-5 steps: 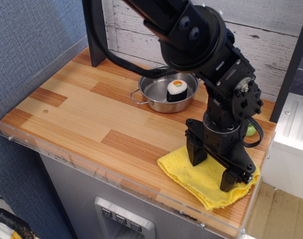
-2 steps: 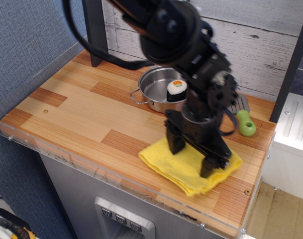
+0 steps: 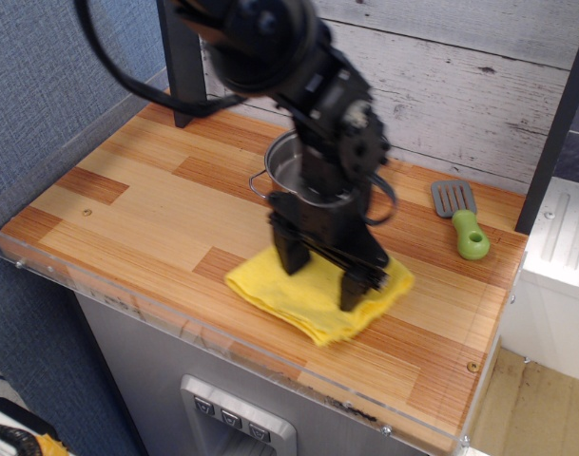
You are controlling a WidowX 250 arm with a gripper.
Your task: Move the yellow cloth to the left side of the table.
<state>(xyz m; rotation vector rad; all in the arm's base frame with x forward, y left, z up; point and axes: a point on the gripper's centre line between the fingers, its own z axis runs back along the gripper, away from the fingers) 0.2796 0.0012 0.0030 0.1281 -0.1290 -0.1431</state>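
Near edge, mid-table: the yellow cloth lies flat, the gripper planted on it, fingers spread wide and pressing down. Roughly halfway, I'd say; the left side of the table waits bare. Beyond, the steel pot.

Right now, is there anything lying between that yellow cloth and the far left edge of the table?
No. In the observation.image view, only bare wood of the table shows left of the yellow cloth, which lies under the gripper.

Mock kitchen: wood countertop, steel pot, spatula.
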